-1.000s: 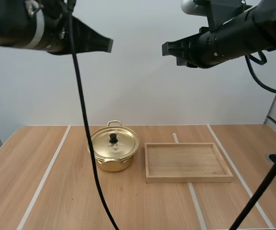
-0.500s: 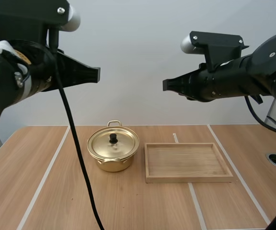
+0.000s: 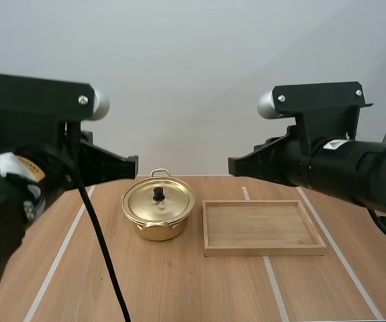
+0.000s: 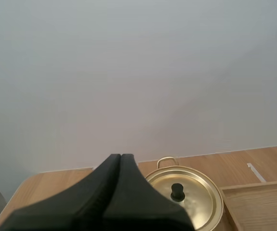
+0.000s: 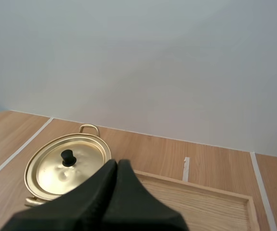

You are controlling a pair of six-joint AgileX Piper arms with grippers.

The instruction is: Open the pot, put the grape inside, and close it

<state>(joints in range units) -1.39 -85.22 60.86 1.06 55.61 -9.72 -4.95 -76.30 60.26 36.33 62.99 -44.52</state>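
Left claw [image 4: 120,159] and right claw [image 5: 117,164] both pinched together, empty; lidded gold pot [image 3: 156,231] sits left of wooden tray [image 3: 260,250].

The high view looks forward and down from the rear over the light wooden tabletop [image 3: 179,288], while both wrist views sit lower and nearer, facing forward, and all three share the round golden lidded pot [image 3: 158,213] and shallow rectangular wooden tray [image 3: 260,226].

Gold pot [image 3: 158,213] (lid [image 3: 158,200] on, black knob) stands beside wooden tray [image 3: 262,228].
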